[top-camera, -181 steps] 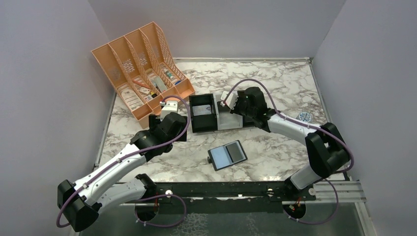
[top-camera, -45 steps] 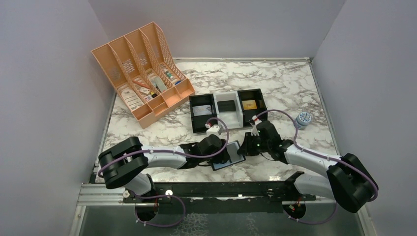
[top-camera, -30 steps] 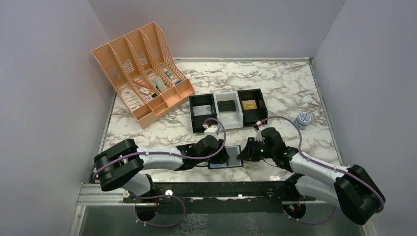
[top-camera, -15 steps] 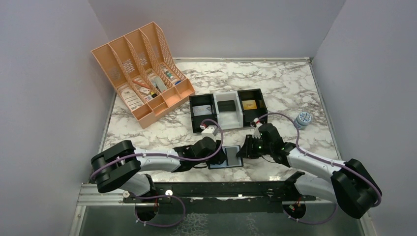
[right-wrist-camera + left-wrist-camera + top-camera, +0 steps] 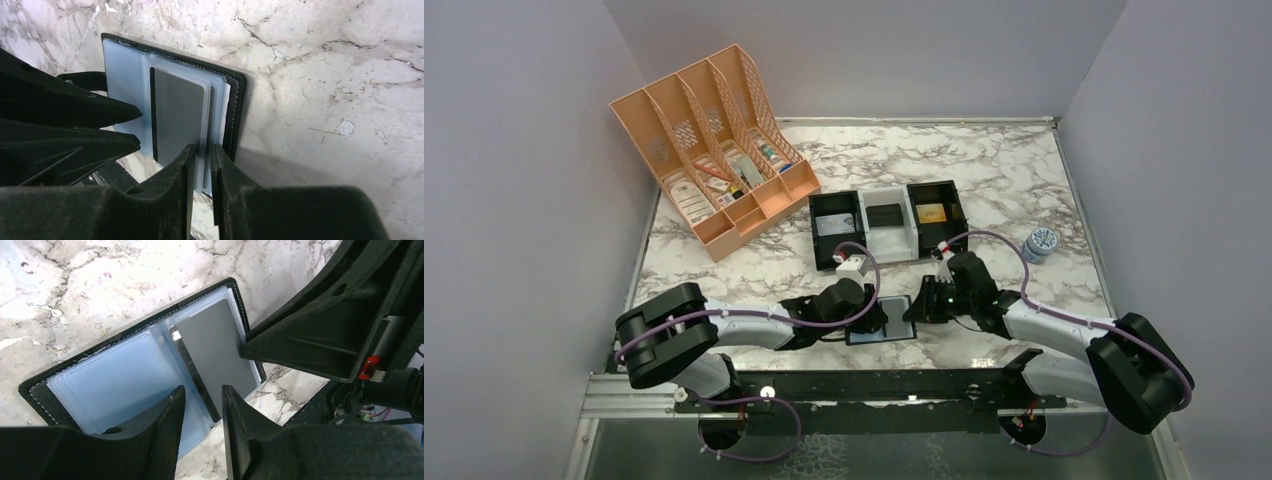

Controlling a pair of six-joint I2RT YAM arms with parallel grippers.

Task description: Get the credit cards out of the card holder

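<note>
The card holder (image 5: 894, 322) lies open on the marble near the front edge, blue-grey lining up (image 5: 125, 375) (image 5: 125, 75). A dark grey credit card (image 5: 215, 352) (image 5: 177, 115) sits in its right-hand slot. My left gripper (image 5: 874, 318) (image 5: 204, 402) hovers low over the fold. Its jaws stand a little apart, with the card's left edge showing between them. My right gripper (image 5: 916, 306) (image 5: 202, 155) is at the holder's right side, its jaws nearly together around the clear slot layers beside the card. One right finger (image 5: 300, 347) touches the card's outer edge.
A black-and-white three-compartment tray (image 5: 862, 240) stands behind the holder, with cards lying in its compartments. An orange file rack (image 5: 714, 160) is at the back left. A small round jar (image 5: 1043, 242) is on the right. The table's metal front rail (image 5: 874, 385) runs just below the holder.
The card holder has turned from tilted to square with the front edge and shifted slightly left. Both grippers followed it. The left jaws have narrowed a lot.
</note>
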